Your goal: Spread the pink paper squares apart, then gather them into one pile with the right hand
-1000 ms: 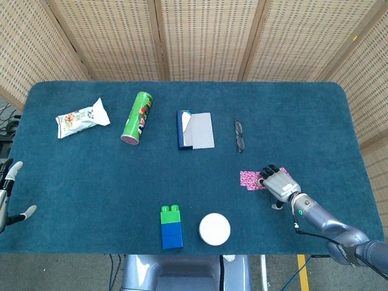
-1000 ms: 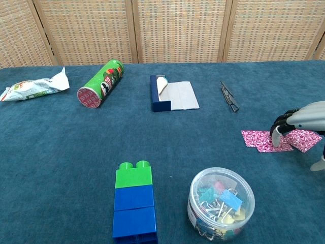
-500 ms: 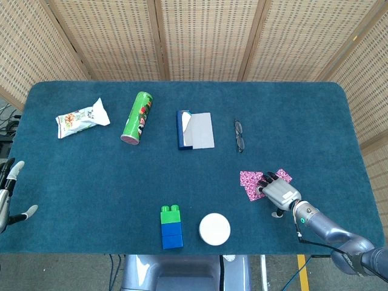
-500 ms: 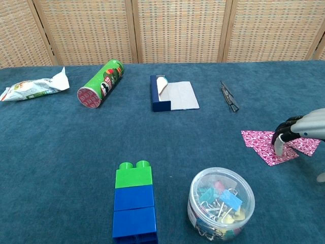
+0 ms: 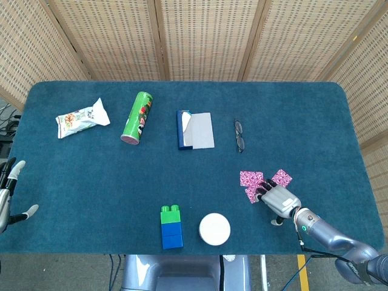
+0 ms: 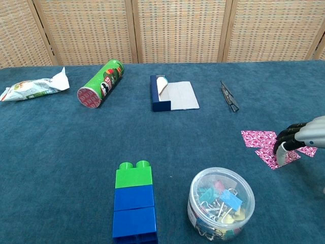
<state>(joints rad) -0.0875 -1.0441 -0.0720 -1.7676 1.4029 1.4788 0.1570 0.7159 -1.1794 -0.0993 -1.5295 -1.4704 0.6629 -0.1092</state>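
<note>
A clear round tub [image 6: 221,205] of coloured binder clips sits nearest, beside a green-on-blue brick stack [image 6: 134,207]. The right robot hand [image 6: 297,139] presses dark fingertips [image 6: 281,146] on the patterned pink paper squares [image 5: 263,182], three lying fanned on the blue felt desk [image 5: 91,176]. The left robot hand [image 5: 8,196] is spread wide, holding nothing. Farther back lie a green crisp tube [image 6: 101,83], its label unreadable, a notebook [image 6: 174,93] and a snack bag [image 6: 33,86].

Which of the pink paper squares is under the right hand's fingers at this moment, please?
The nearest, lowest pink square, tilted like a diamond, lies under the right hand's fingers. The left square and far right square lie untouched.
</note>
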